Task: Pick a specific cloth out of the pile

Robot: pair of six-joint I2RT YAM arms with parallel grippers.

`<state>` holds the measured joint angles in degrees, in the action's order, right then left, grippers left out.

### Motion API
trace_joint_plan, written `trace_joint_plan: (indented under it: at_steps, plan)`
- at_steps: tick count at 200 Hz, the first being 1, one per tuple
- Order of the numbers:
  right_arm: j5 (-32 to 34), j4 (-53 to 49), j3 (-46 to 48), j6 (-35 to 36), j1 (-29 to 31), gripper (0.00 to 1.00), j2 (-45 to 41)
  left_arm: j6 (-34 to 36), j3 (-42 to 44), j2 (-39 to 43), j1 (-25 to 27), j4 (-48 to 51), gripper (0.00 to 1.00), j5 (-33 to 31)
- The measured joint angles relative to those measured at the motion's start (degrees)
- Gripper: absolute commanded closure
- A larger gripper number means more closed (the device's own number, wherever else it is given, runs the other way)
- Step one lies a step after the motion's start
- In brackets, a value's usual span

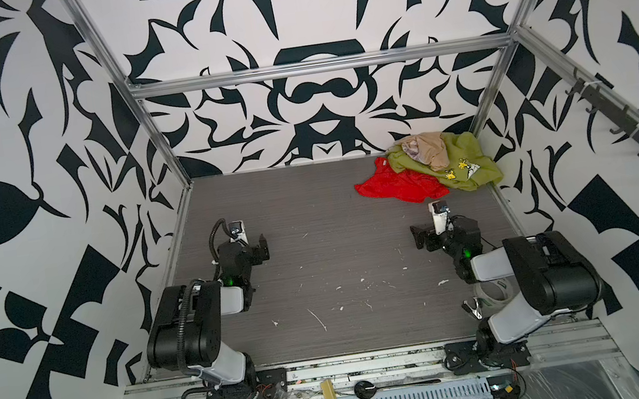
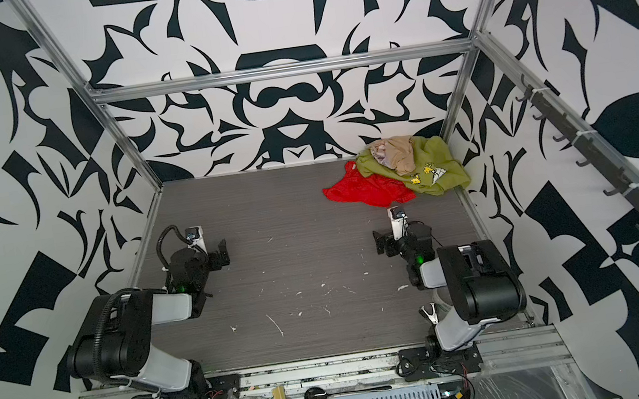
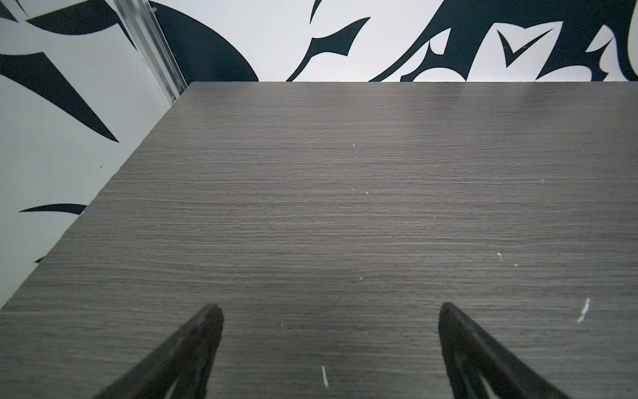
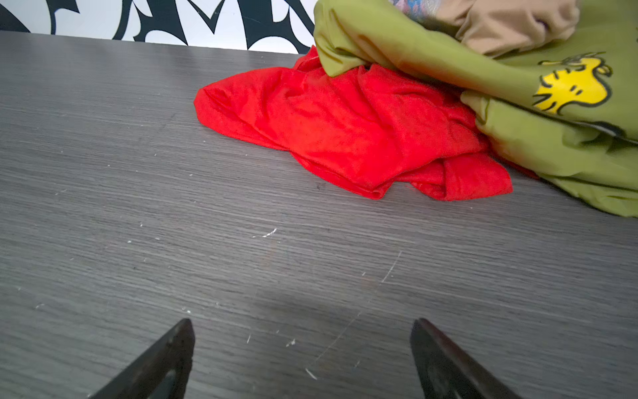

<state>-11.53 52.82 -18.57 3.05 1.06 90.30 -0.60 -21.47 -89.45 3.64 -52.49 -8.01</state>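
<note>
We hold nothing: left pincer (image 3: 329, 307) and right pincer (image 4: 302, 321) both gape wide.
The red cloth (image 4: 345, 131) lies on the worktop (image 1: 313, 226) at the front edge of the pile (image 1: 430, 165) in the far right corner, partly tucked under the green shirt (image 1: 475, 150); our right pincer faces it, apart from it.

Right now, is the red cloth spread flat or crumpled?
Crumpled: the red cloth lies in folds on the table, one side tucked under the green shirt.
</note>
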Motion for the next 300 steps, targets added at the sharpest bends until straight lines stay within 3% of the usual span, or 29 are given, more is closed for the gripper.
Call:
trace_joint_plan:
  at_steps: [118, 300]
  plan:
    - [0.90, -0.02, 0.00, -0.09, 0.00, 0.00, 0.00, 0.00, 0.00, 0.00, 0.00, 0.00, 0.00, 0.00]
    - [8.22, -0.90, -0.11, -2.91, 0.00, 0.01, 0.00, 0.00, 0.00, 0.00, 0.00, 0.00, 0.00, 0.02]
